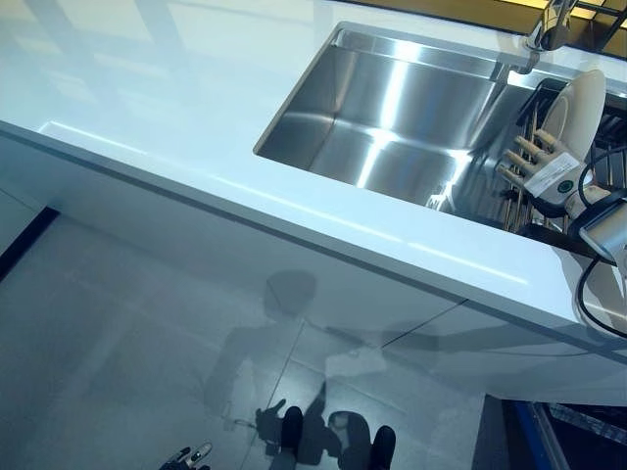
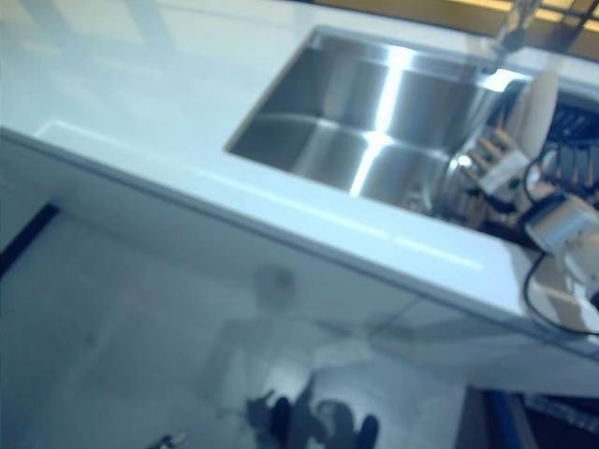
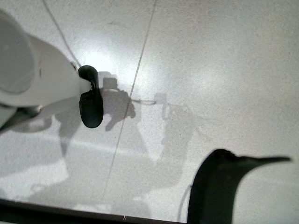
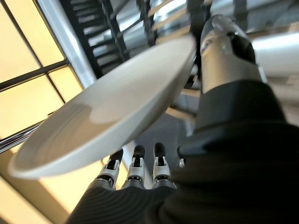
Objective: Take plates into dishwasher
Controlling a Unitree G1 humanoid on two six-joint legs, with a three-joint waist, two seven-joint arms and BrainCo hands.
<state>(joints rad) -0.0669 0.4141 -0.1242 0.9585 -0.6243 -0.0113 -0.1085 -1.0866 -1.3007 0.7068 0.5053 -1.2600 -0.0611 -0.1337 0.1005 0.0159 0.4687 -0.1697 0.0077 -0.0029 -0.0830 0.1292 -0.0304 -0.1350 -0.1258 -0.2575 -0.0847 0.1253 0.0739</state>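
Item: white plate, standing on edge in the dark rack, beside the open right robot hand.
Risk, judged: no grip on the plate yet; the plate may slip, or clip the rack wires when lifted.
Surroundings: steel sink just beside the robot hand, tap beyond it, white counter edge to clear.
Left robot hand: low by the floor, open.

The right robot hand is open beside a white plate upright in the dark rack beside the steel sink in the white table.
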